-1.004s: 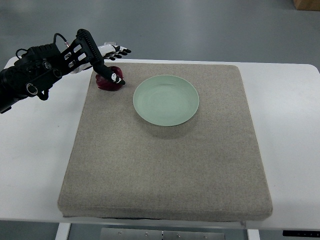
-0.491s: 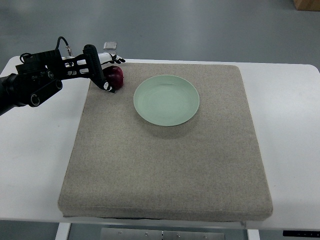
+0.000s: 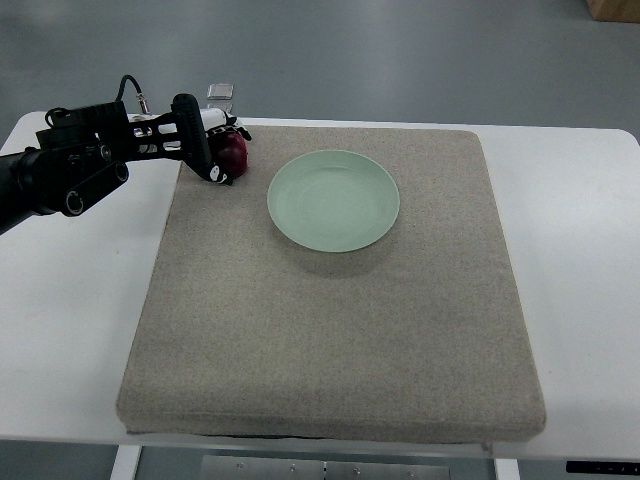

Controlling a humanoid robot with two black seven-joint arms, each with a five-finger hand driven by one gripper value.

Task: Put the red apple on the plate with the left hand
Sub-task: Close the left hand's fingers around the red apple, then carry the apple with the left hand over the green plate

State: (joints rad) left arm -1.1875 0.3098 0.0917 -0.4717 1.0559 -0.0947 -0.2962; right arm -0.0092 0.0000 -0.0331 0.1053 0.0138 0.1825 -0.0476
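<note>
Now, from the top view, you are seeing the left hand curling its fingers around the red apple at the mat's far-left corner, just left of the green plate, which is sitting apart.

We see a white table carrying a grey-brown mat, a grey floor beyond, and perhaps a cardboard box at the corner.
</note>
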